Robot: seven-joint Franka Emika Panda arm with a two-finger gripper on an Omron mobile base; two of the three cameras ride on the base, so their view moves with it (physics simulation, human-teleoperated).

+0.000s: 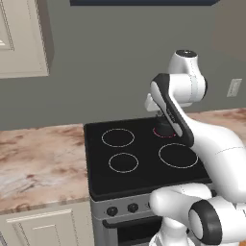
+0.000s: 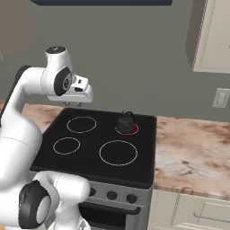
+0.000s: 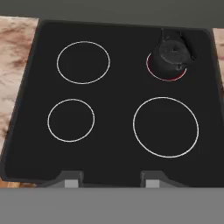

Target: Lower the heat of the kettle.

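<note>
No brand, label or writing can be read on anything here. Taking the black stove top [image 2: 58, 159] as the landmark and going from its left: a marbled brown counter [image 1: 38, 163] lies against its left edge, with a cream wall cupboard [image 1: 21, 38] high above that counter. On the stove top itself there are two small white rings on the left half, a large white ring [image 3: 166, 127] at the front right, and a ring glowing red [image 3: 151, 70] at the back right. The kettle [image 2: 126, 121] sits on that glowing back-right ring, small, black and rounded, its thin handle arched over it. Below the front edge of the stove top, round dark knobs [image 2: 112, 195] line a grey panel. To the right of the stove top the counter goes on, and a white wall socket [image 2: 221, 97] sits on the grey wall above it.

The gripper [image 2: 73, 103] hangs high above the middle of the stove top's front edge, well apart from the kettle, with nothing in it; the hand view shows its two finger tips [image 3: 72, 183] set wide apart.

The left base view hides most of the kettle behind the arm, while the right base view shows it whole. The hand view looks straight down on its lid.
</note>
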